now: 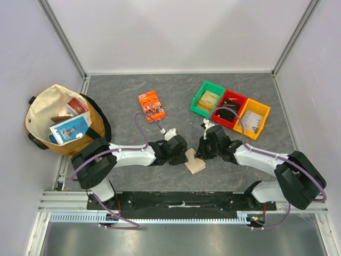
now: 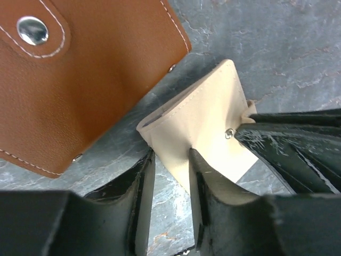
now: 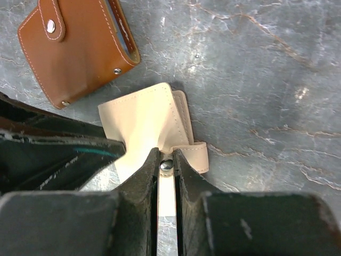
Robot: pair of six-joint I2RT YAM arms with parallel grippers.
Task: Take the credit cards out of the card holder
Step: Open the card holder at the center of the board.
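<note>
Right gripper point(image 3: 166, 156) pinches your card holder point(image 3: 141, 120); left gripper point(image 2: 170, 156) straddles its edge half-open, seemingly unclamped; brown wallet point(image 3: 80, 50) at its eleven o'clock.

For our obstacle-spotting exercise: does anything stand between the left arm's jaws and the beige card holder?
Nothing visible does. The left gripper, jaws apart, straddles an edge of the card holder; the right gripper pinches its snap flap. The brown wallet lies beside it, apart.
</note>
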